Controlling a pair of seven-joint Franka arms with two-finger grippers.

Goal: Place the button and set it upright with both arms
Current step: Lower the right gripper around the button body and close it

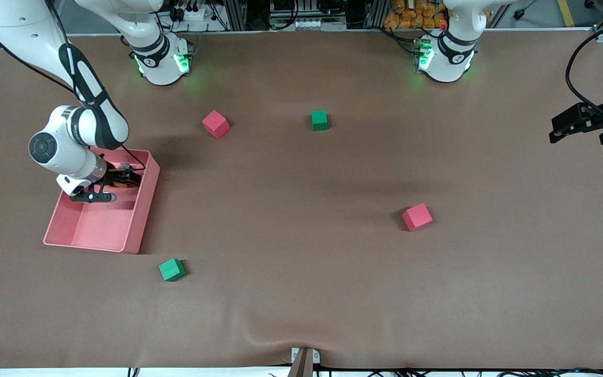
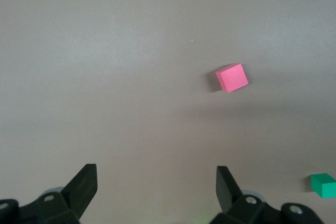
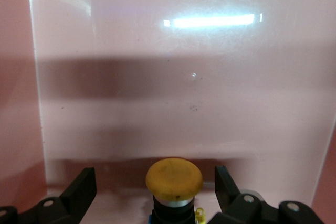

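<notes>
Button (image 3: 174, 177) in pink tray (image 1: 139, 230), between the spread fingers of the right gripper (image 1: 115, 184), not yet clamped.
Small, rigid, light; the domed yellow cap looks slick, so grip the dark body below it. Tray walls crowd the approach at the corner toward the robot bases; its floor nearer the camera is bare. Left gripper (image 2: 157, 187) waits, fingers apart, over the table's left-arm end.

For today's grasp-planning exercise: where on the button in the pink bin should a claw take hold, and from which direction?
Grip the button on its dark body under the domed yellow cap, since the cap is rounded and would probably slip. Come from above, into the pink bin: its walls block the sides. The right claw is open, fingers either side.
</notes>
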